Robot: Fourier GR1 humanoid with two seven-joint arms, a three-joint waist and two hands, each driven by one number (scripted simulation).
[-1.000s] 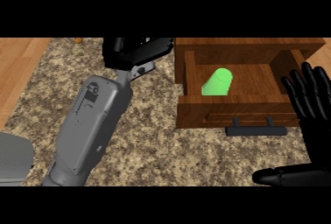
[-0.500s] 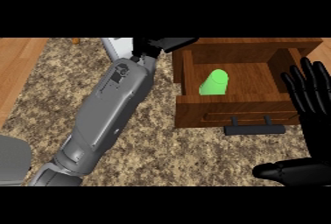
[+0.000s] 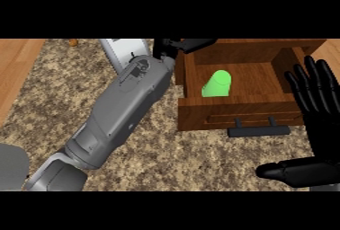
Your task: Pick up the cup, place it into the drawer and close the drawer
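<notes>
A green cup point(image 3: 218, 84) lies on its side inside the open wooden drawer point(image 3: 242, 114), left of the middle. The drawer has a dark handle point(image 3: 259, 130) on its front. My left forearm stretches diagonally up across the counter, and my left hand point(image 3: 181, 45) sits at the drawer's back left corner, with straight fingers over the left wall. Only part of that hand shows. My right hand point(image 3: 319, 112) stands open at the right edge, fingers up beside the drawer's right side, thumb pointing left below the handle. Neither hand holds the cup.
The granite counter point(image 3: 166, 152) runs under the drawer and my arm. A wooden floor strip point(image 3: 16, 67) shows at the far left. A light grey panel point(image 3: 123, 51) lies behind my left forearm at the top.
My left hand has moved right, from the counter left of the drawer to the drawer's back left corner. The cup and my right hand have stayed in place.
</notes>
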